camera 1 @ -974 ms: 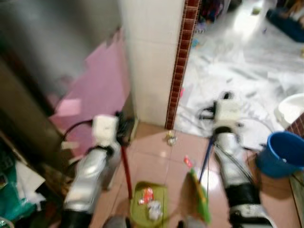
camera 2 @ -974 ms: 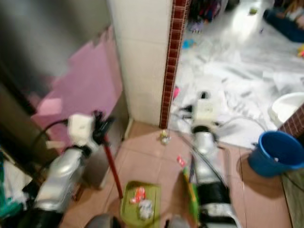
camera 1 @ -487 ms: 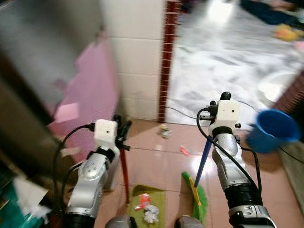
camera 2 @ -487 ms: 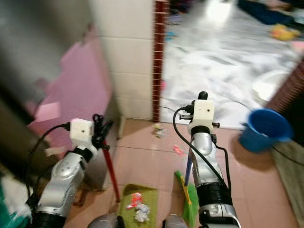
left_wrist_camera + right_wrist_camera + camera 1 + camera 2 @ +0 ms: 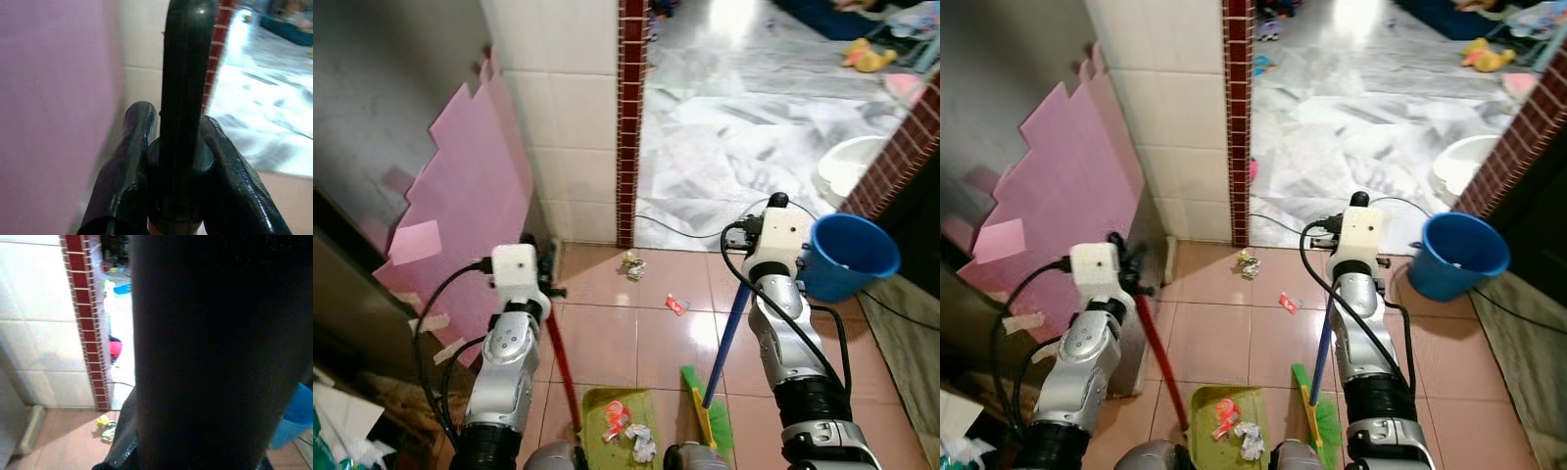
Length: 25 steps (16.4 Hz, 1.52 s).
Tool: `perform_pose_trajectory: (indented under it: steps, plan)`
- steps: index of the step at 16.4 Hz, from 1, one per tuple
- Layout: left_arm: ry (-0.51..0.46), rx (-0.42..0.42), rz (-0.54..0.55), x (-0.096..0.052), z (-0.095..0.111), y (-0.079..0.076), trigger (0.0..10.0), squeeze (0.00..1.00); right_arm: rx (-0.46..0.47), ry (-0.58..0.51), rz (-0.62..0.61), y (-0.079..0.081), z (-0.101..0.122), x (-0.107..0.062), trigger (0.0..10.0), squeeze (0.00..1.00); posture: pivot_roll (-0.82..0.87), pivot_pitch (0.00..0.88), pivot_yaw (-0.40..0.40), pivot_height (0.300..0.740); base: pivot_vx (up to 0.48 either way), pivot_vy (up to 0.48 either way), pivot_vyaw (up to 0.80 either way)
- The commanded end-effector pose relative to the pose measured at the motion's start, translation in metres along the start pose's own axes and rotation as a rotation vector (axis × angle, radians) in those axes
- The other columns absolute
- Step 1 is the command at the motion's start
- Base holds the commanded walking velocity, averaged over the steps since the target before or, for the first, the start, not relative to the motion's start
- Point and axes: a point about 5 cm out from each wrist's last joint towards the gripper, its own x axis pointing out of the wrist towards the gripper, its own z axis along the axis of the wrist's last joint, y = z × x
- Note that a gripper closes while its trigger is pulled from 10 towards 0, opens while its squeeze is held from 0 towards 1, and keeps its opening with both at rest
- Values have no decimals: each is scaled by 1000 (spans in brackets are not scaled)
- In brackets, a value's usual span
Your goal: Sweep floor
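While its black fingers [image 5: 127, 166] pinch the red-shafted handle of the green plastic dustpan [image 5: 610, 419], the left end effector [image 5: 546, 274] stands beside the pink foam board [image 5: 460, 196]. The right end effector [image 5: 756, 257] grips the blue-handled green broom [image 5: 707, 419]; its fingers are hidden. Crumpled wrappers [image 5: 631, 265] lie on glossy terracotta floor tiles [image 5: 607, 338].

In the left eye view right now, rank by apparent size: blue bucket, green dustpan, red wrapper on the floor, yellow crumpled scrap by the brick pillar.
1. blue bucket
2. green dustpan, partly cut off by the frame
3. yellow crumpled scrap and red wrapper: too alike to rank
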Motion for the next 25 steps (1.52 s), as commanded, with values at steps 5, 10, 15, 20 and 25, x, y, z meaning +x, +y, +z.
perform_pose_trajectory:
  steps: [5,10,15,20,25]
  plan:
    - [-151,3,93,14,29,4,10000,0,76,-83,46,9,22,8,10000,0,19,0,8,740,0,0,0]
    - [-108,-51,-26,18,22,-21,10000,0,287,-139,189,27,45,13,10000,0,19,0,6,740,0,0,0]
    - [-79,-58,-54,18,14,-30,10000,0,395,-161,249,25,68,22,10000,0,11,0,6,740,0,0,0]
    - [-79,-86,-50,19,13,-27,10000,0,179,-241,236,6,75,25,10000,0,10,0,6,740,0,0,0]
    - [-77,-75,-55,18,14,-14,10000,0,119,-244,200,-13,65,20,10000,0,5,0,9,740,0,0,0]
